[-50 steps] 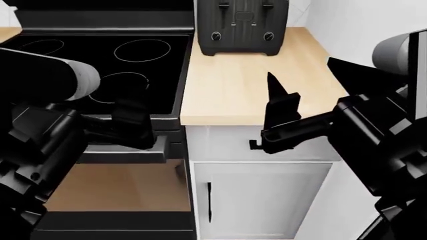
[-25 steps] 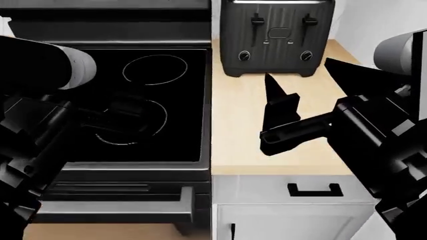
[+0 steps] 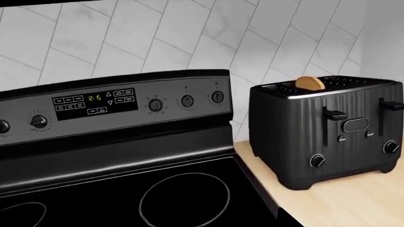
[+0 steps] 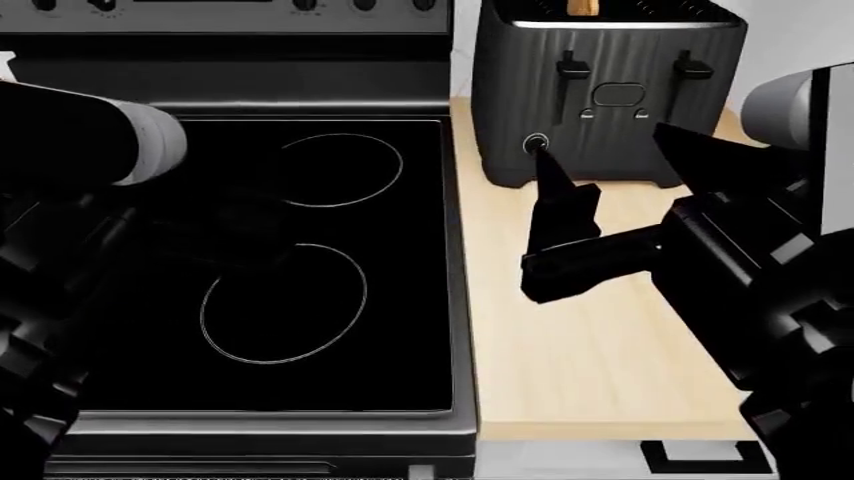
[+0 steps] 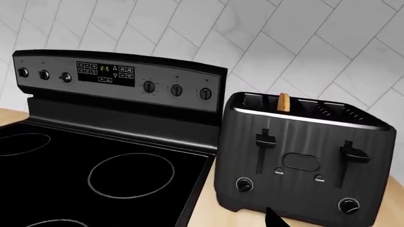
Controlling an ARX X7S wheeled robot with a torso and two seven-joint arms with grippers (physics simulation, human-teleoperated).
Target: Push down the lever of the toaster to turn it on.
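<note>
- Since the earlier frames the head view has advanced: the toaster (image 4: 611, 95) now sits larger and lower in frame, and the cabinet front has nearly left the bottom edge.
- Right gripper (image 4: 561, 235) hangs over the counter (image 4: 601, 340), its tapered tip pointing toward the toaster's front, near the left knob (image 4: 537, 144); in the head view tip and knob overlap, so contact cannot be confirmed.
- Only one dark finger profile shows; whether the right jaws are spread or pressed together cannot be told.
- Right wrist view shows just a black fingertip (image 5: 275, 219) at the picture's edge, in front of the toaster (image 5: 302, 165).
- Left gripper (image 4: 247, 235) is a dark mass over the stovetop (image 4: 287, 260), black on black; its state cannot be told.
- Toaster stands on the counter at the back, against the tiled wall (image 3: 158, 38), just beside the stove's right edge.
- Both levers (image 5: 264, 140) (image 5: 353, 152) sit high in their slots.
- A bread slice (image 5: 284, 101) stands upright in a top slot on the stove side.
- Rounded panel (image 5: 304, 161) lies between the levers, with a knob (image 5: 348, 205) at each lower corner.
- Stove back panel (image 3: 113, 106) carries a lit display and dials.
</note>
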